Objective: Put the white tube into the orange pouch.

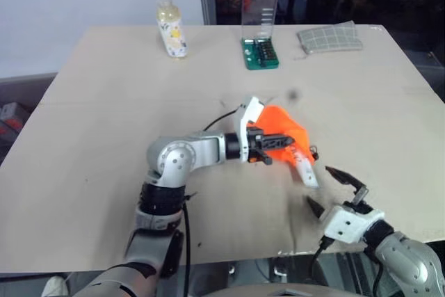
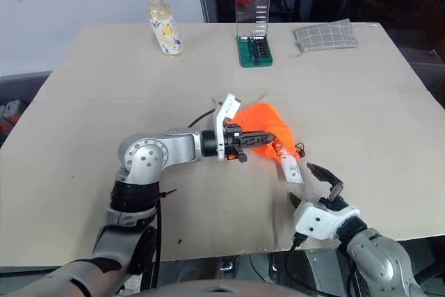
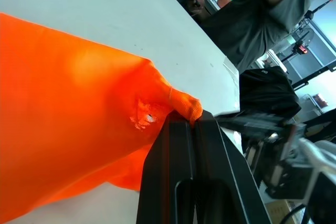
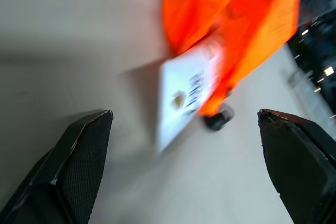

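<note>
Right claw sits low over the near right of the worktop, fingers spread wide and empty, pointing forward and toward the robot's left. Just ahead of it, apart from both tips, is the white tube: its near end sticks out of the mouth of the orange pouch, the far end already tucked under the fabric. The tube's long axis runs roughly along the line from the claw into the pouch, slanting down toward the worktop, so in the right wrist view the tube stands nearly between the two fingers with the pouch behind it. Left claw comes in from the left, shut on a pinch of orange cloth at the pouch's rim, holding that side lifted off the worktop; the cord's dark end hangs near the tube. My read: tube partly in, not seated. Right arm is the nearer one and the only free one; the next move likely means pushing or re-gripping the exposed end along its own axis. Risk: the tube slides back out, since the mouth tilts downward.
</note>
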